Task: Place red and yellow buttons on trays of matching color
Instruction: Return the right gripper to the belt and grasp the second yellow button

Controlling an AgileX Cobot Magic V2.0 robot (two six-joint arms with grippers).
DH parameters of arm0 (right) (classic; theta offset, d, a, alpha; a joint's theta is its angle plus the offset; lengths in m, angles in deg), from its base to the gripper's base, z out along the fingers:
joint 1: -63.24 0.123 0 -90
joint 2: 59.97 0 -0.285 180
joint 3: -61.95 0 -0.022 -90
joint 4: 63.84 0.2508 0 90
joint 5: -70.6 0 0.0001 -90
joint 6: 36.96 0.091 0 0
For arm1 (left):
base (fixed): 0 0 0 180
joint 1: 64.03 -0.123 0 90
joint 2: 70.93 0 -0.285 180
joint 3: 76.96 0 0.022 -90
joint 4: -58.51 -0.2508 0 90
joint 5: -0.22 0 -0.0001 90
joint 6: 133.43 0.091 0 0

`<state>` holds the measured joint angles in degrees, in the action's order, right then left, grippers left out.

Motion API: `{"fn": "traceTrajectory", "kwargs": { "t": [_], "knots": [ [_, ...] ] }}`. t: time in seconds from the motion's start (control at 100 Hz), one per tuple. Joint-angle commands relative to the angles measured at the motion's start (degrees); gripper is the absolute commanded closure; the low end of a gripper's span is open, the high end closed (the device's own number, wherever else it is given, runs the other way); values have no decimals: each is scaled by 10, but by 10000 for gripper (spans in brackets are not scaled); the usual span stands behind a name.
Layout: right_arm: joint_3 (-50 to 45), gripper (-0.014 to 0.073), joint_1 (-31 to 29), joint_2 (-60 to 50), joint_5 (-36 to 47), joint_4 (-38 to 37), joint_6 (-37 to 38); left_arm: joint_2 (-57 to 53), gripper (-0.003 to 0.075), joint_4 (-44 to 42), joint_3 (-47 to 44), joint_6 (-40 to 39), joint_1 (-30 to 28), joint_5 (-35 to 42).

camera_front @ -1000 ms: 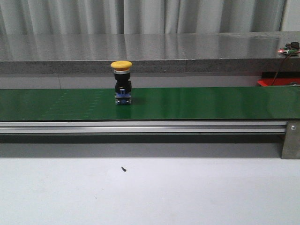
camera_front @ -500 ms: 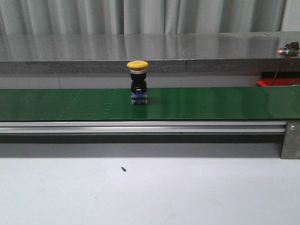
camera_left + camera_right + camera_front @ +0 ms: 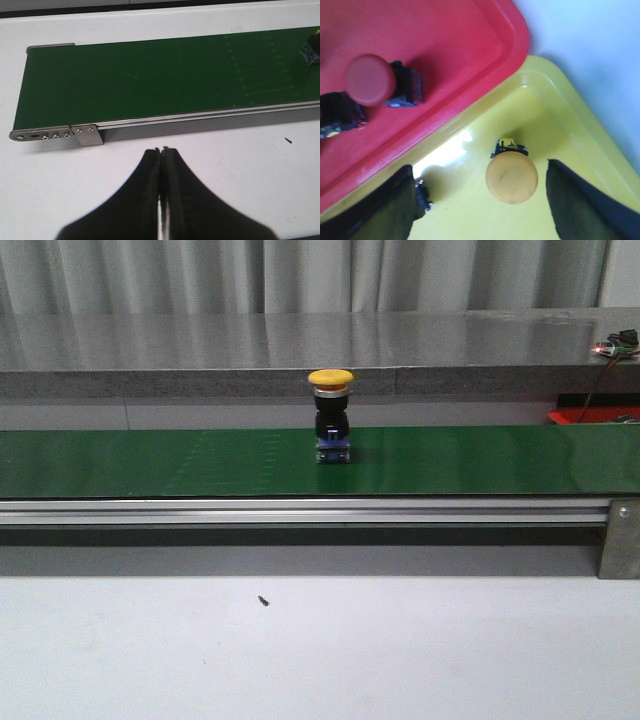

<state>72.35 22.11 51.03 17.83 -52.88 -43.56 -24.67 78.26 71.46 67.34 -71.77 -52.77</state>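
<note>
We see a yellow push button (image 3: 330, 416) standing upright on the green conveyor belt (image 3: 480, 460), roughly at the middle of the belt in the front view, its yellow mushroom cap on top and a black body with a blue base touching the belt. The belt runs along an aluminium rail (image 3: 300, 511) above the white surface (image 3: 400, 650), which bears a small dark speck (image 3: 263, 601).

In the left wrist view, our left hand (image 3: 161, 150) hovers over the white surface just in front of the belt's end, its two black fingers (image 3: 142, 185) pressed together with nothing between them. Only the button's blue base shows at the far edge of that view.

In the right wrist view, our right hand (image 3: 482, 205) is spread wide above the yellow tray (image 3: 560, 135), its fingers apart on either side of a second yellow button (image 3: 511, 176) that stands in the tray. Neither finger touches it. Just beside the yellow tray lies the red tray (image 3: 470, 45), holding a red button (image 3: 372, 81) standing upright.
</note>
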Motion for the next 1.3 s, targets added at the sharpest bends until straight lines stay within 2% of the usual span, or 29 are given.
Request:
{"fn": "traceTrajectory", "kwargs": {
  "t": [0.0, 0.18, 0.53, 0.72, 1.1, 1.29],
  "knots": [
    [14, 53, 15, -53, 13, 22, -3, 1, 740, 14, 14, -2, 4, 35],
    [14, 53, 83, -92, 11, 6, -8, 1, 740, 14, 14, -2, 4, 35],
    [14, 53, 278, -144, -10, -80, -8, 1, 740, 14, 14, -2, 4, 35],
    [14, 53, 367, -167, -19, -99, -8, 1, 740, 14, 14, -2, 4, 35],
    [11, 53, 460, -212, -27, -94, -8, 1, 740, 14, 14, -2, 4, 35],
    [-58, 53, 489, -242, 25, -72, -13, 1, 740, 14, 14, -2, 4, 35]
  ]
}}
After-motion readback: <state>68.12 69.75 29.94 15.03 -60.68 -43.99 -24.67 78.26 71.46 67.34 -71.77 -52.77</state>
